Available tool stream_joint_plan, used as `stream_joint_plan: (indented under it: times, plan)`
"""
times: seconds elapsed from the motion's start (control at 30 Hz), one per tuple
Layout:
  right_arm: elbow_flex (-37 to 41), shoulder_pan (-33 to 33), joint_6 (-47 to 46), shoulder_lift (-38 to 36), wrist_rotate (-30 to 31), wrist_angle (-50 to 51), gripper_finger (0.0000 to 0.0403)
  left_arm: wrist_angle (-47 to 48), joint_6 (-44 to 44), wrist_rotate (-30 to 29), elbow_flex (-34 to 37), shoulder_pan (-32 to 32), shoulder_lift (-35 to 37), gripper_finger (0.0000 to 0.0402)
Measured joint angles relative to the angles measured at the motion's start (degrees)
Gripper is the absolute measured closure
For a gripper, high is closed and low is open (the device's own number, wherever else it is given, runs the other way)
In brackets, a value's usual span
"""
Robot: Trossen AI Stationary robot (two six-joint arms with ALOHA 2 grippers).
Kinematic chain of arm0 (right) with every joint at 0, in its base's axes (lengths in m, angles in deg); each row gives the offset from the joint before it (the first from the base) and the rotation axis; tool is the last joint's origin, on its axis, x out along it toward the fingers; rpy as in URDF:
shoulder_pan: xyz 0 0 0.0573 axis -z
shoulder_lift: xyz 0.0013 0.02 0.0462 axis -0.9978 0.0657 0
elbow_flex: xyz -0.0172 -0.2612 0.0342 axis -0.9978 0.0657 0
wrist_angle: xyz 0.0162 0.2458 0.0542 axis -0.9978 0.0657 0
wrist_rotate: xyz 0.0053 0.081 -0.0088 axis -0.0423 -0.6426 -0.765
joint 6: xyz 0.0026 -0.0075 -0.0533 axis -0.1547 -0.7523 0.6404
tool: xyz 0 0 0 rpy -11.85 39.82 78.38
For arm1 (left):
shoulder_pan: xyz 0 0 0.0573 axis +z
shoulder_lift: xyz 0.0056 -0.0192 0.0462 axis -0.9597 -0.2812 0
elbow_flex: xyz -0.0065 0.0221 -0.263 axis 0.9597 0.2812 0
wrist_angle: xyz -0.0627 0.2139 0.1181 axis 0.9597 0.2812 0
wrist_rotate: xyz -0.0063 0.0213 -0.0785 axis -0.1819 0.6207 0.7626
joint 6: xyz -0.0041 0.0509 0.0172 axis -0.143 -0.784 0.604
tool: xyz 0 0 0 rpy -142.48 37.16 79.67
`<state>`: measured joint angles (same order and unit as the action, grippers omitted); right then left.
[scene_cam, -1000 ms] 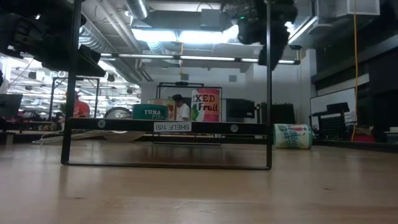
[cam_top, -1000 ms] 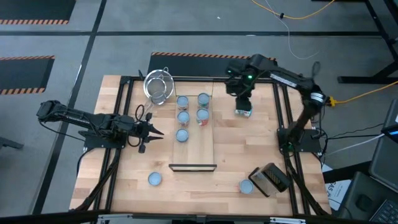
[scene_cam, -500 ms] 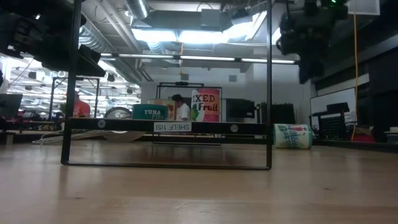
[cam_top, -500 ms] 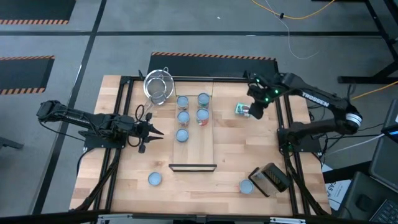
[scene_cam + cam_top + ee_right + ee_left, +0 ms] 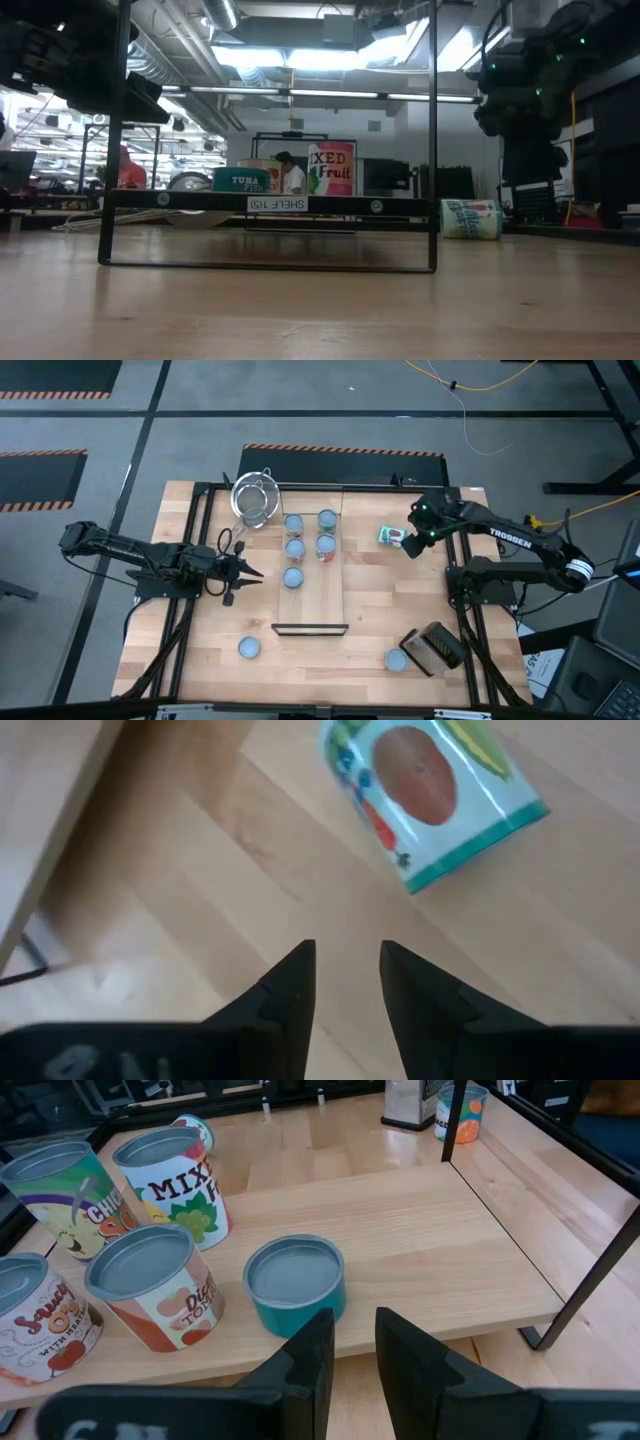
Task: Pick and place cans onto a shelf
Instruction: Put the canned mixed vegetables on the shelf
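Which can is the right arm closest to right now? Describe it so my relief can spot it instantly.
Start at the shelf, the long pale board in the table's middle, and look to the side where the right gripper hovers. Just off the board, beside that gripper, lies the tipped can. It is the only one on its side, green-rimmed, apart from the five upright cans on the shelf.

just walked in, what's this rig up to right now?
Two arms are stocking cans onto the shelf in the middle of the table. Five cans already stand on it. The right gripper hangs empty beside a tipped can lying on its side on the table, right of the shelf, fingers slightly apart. The left gripper waits at the shelf's left edge, holding nothing. Two more cans sit near the front of the table, off the shelf.
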<state>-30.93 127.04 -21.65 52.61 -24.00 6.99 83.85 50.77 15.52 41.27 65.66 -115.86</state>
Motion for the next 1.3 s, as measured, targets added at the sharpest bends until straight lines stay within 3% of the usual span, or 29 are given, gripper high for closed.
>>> stream_joint_plan:
  times: [0.47, 1.13, 1.3]
  plan:
    - [9.0, 1.1, -0.1, 0.0, 0.3, -14.8, 0.0284, 0.0, 0.0, 0.0, 0.0, 0.0, 0.0, 0.0332]
    - [16.2, 1.1, -1.2, 0.1, 0.6, -23.5, 0.0284, 0.0, 0.0, 0.0, 0.0, 0.0, 0.0, 0.0332]
    - [17.2, 1.1, -1.4, 0.1, 5.0, -25.0, 0.0284, 0.0, 0.0, 0.0, 0.0, 0.0, 0.0, 0.0332]
